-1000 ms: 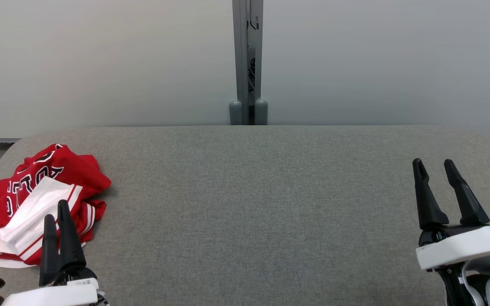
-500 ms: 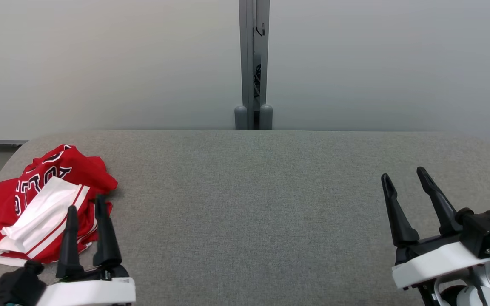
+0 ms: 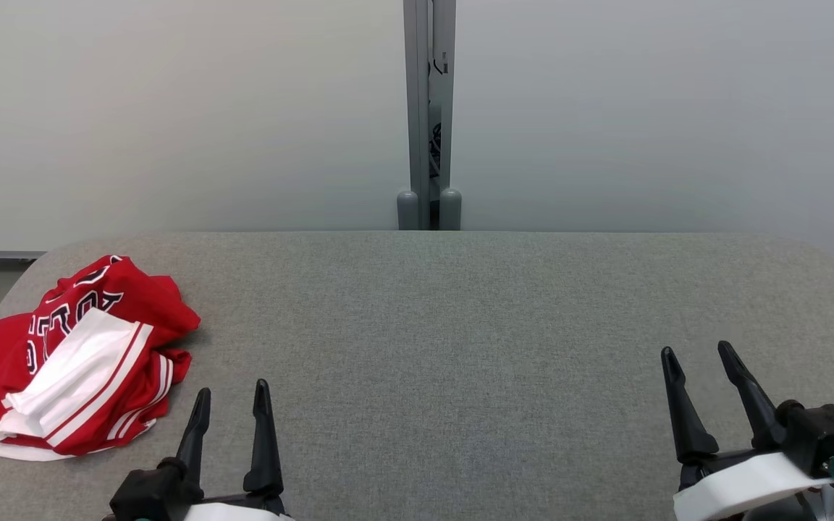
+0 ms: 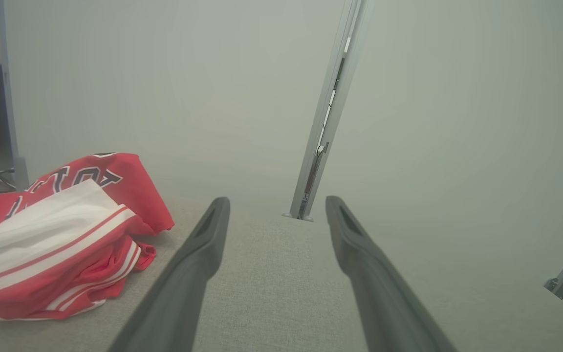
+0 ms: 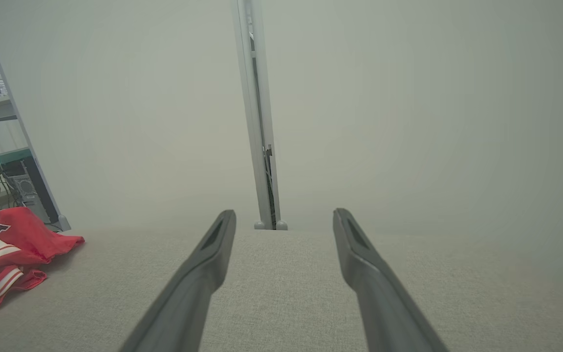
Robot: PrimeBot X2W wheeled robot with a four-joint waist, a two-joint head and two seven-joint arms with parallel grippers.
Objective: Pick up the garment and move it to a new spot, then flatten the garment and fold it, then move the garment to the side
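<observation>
Pulled back from the garment (image 3: 73,358), nothing gripped.
Left it crumpled at 9 o'clock on the table (image 3: 460,325); drew the left gripper (image 3: 232,387) off it to 7 o'clock, fingers apart; lowered the right gripper (image 3: 696,347) at 4 o'clock, equally spread. Suggests starting the pick-up afresh.

The jersey (image 3: 77,354) is bright red, with a white panel edged in thin red stripes and black-and-white lettering. The bench (image 3: 446,325) is a flecked mid-grey weave. The left claw (image 3: 232,387) and right claw (image 3: 696,347) have black fingers on white housings. The wall (image 3: 171,108) is pale grey, the post (image 3: 429,108) darker grey.
</observation>
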